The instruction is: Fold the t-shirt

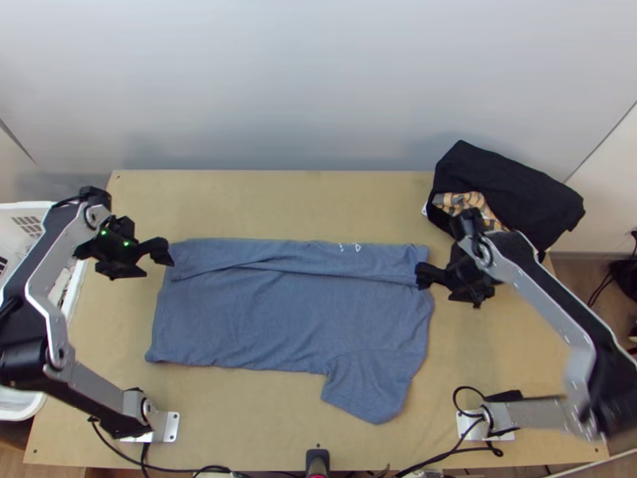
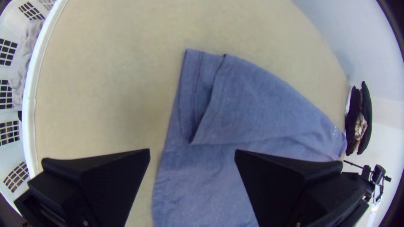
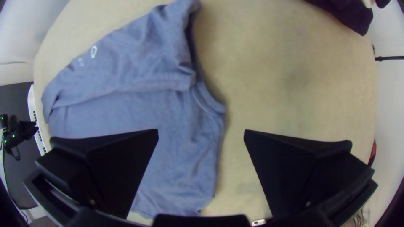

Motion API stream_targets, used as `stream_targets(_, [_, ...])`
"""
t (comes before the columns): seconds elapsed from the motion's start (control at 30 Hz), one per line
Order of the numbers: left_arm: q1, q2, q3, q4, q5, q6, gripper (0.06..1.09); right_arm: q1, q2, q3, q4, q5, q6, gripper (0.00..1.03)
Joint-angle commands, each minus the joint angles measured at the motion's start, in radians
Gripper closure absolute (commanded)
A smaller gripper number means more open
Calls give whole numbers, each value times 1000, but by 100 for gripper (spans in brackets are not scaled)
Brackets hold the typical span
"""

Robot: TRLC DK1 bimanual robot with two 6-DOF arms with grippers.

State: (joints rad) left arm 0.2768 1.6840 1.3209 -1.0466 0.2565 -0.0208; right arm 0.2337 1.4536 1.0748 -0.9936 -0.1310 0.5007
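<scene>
Top view, shirt: the shirt [image 1: 279,319] lies on the table [image 1: 263,199], its 12 o'clock side folded over in a long strip; one sleeve [image 1: 370,386] sticks out at 5 o'clock.
Top view, left gripper: I have my left gripper [image 1: 158,267] at the shirt's 10 o'clock corner, jaws apart.
Top view, right gripper: my right gripper [image 1: 438,288] is at the shirt's 2 o'clock end, jaws apart.
Top view, black cloth: bunched at 1 to 2 o'clock on the table, the black cloth [image 1: 517,195] has a checked cloth [image 1: 455,201] tucked against it.
Top view, basket: the white basket [image 1: 76,279] sits at 9 o'clock, beside the table.
Left wrist view, jaws: they stand wide with nothing gripped, the shirt's edge running through the gap.
Left wrist view, fold: the strip's corner lies flat, a little in from that edge; grey cloth [image 2: 27,59] lies in the basket.
Right wrist view, jaws: wide apart, gripping nothing; one is over the shirt, the other over bare table.
Right wrist view, collar: the collar [image 3: 206,105] curves out from under the strip's rumpled end.
</scene>
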Motion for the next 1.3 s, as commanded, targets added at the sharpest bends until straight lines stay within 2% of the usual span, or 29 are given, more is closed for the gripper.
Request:
stream_targets(0.0, [9, -190, -143, 28, -8, 131, 10, 88, -341, -119, 4, -4, 36, 9])
stream_targets(0.07, [4, -231, -183, 39, -49, 168, 11, 145, -426, -193, -11, -2, 119, 9])
stream_targets(0.1, [-2, -239, -195, 42, -74, 180, 11, 167, -467, -228, -20, -1, 199, 8])
stream_targets(0.13, [-4, -244, -206, 37, -88, 193, 11, 182, -504, -268, -20, -1, 249, 4])
stream_targets(0.23, [-4, -264, -233, 39, -99, 213, 11, 196, -536, -332, -48, -4, 257, 7])
stream_targets(0.3, [-4, -273, -250, 39, -112, 219, 11, 274, -522, -383, -77, -4, 294, 14])
stream_targets(0.37, [-8, -282, -261, 37, -114, 219, 11, 314, -486, -431, -97, -13, 305, 15])
stream_targets(0.43, [-14, -288, -269, 34, -117, 219, 11, 323, -450, -467, -97, -88, 294, 17])
stream_targets(0.47, [-16, -291, -272, 34, -117, 217, 11, 322, -440, -480, -91, -111, 280, 26])
stream_targets(0.53, [-18, -293, -273, 34, -128, 217, 11, 319, -427, -475, -60, -113, 271, 56])
stream_targets(0.57, [-19, -296, -276, 33, -134, 217, 11, 314, -424, -475, -37, -114, 271, 67])
stream_targets(0.6, [-22, -299, -279, 31, -138, 217, 11, 314, -415, -480, -27, -116, 269, 69])
stream_targets(0.8, [-22, -325, -276, 8, -161, 232, 11, 325, -328, -484, -10, -144, 269, 67])
stream_targets(0.9, [-21, -333, -275, 7, -169, 240, 11, 348, -302, -486, -10, -157, 269, 58])
stream_targets(1.27, [-25, -331, -282, -7, -180, 240, 11, 470, -179, -415, 32, -162, 302, 58])
